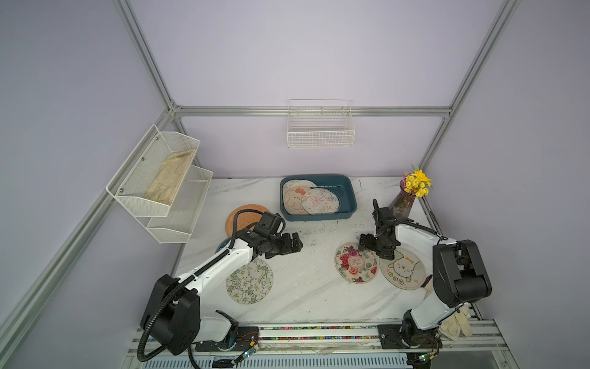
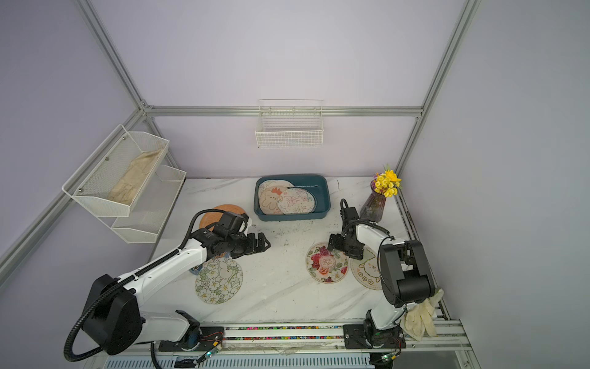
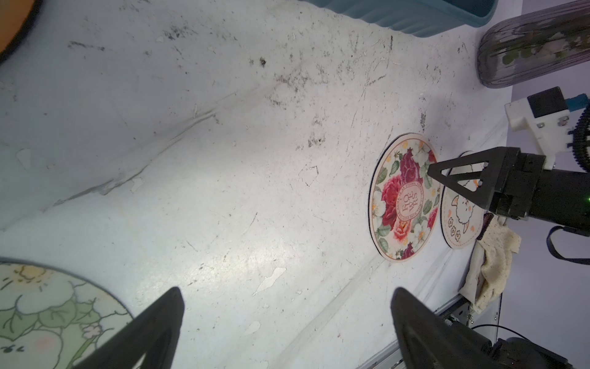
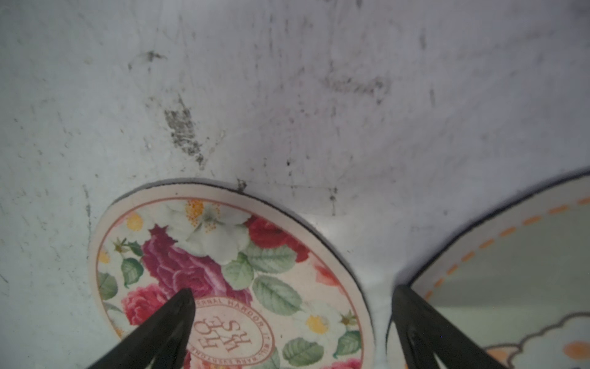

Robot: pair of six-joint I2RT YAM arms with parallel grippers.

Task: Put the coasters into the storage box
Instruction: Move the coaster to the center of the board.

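Observation:
The teal storage box (image 1: 319, 217) stands at the back with three cream coasters (image 1: 295, 198) (image 1: 320, 200) inside. On the table lie a rose coaster (image 1: 356, 262), a sheep coaster (image 1: 404, 270), a green floral coaster (image 1: 250, 282) and an orange coaster (image 1: 242, 217). A dark coaster (image 1: 222, 244) is mostly hidden under the left arm. My right gripper (image 4: 293, 290) is open and points down. One finger is over the rose coaster (image 4: 223, 262) and the other at the sheep coaster's (image 4: 510, 255) edge. My left gripper (image 3: 287, 290) hangs open over bare table, holding nothing.
A purple vase of yellow flowers (image 1: 404, 201) stands just behind the right arm. A white wire basket (image 1: 321, 134) hangs on the back wall and a mesh shelf (image 1: 159, 182) holding a cloth on the left wall. A crumpled cloth (image 1: 456, 324) lies by the right arm's base.

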